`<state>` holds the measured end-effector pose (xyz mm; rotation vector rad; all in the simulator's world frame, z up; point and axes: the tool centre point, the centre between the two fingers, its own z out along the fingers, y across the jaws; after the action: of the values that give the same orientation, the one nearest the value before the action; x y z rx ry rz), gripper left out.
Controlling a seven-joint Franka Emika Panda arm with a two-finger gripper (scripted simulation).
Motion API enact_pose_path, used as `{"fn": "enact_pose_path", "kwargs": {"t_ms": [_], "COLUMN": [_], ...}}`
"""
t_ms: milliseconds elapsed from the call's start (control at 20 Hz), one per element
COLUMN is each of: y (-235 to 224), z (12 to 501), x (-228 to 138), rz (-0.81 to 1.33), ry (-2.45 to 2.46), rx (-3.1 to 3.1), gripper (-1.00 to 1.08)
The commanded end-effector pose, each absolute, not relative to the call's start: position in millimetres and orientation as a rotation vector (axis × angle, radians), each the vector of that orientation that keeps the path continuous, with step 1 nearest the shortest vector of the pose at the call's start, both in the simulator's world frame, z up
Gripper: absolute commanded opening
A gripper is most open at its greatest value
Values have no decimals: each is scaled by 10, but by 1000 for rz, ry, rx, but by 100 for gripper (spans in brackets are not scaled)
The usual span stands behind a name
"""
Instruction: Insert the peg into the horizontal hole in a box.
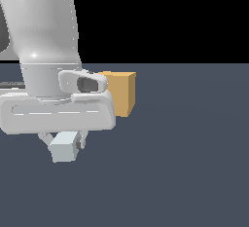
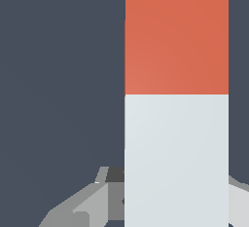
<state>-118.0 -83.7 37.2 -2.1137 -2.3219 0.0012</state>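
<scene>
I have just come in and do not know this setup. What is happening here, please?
A simulated robot arm is working with a peg, a pale bar with one orange-red end. The gripper is low over the dark floor with the peg between its fingers, apparently holding it. The tan-orange box stands behind the arm, apart from the peg. Its hole is not visible, and the peg is not yet inserted.

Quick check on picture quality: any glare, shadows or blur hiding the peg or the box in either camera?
Exterior view: flat, even render, no cast shadows; bright highlights on the white arm only; the arm hides part of the box, and just the peg's pale end shows. Wrist view: sharp, no blur; the peg fills much of the frame, and the box is out of view.
</scene>
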Motion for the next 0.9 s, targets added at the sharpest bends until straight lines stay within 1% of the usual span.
{"fn": "enact_pose_path", "kwargs": {"t_ms": [0, 500, 850], "y": [-708, -213, 22], "z": [399, 470, 505], "x": [-1190, -1181, -1136], "rz": [-1, -1, 0], "ry": [-2273, -2079, -1980], "rx": [-2169, -2356, -2439], "gripper": [-100, -100, -100]}}
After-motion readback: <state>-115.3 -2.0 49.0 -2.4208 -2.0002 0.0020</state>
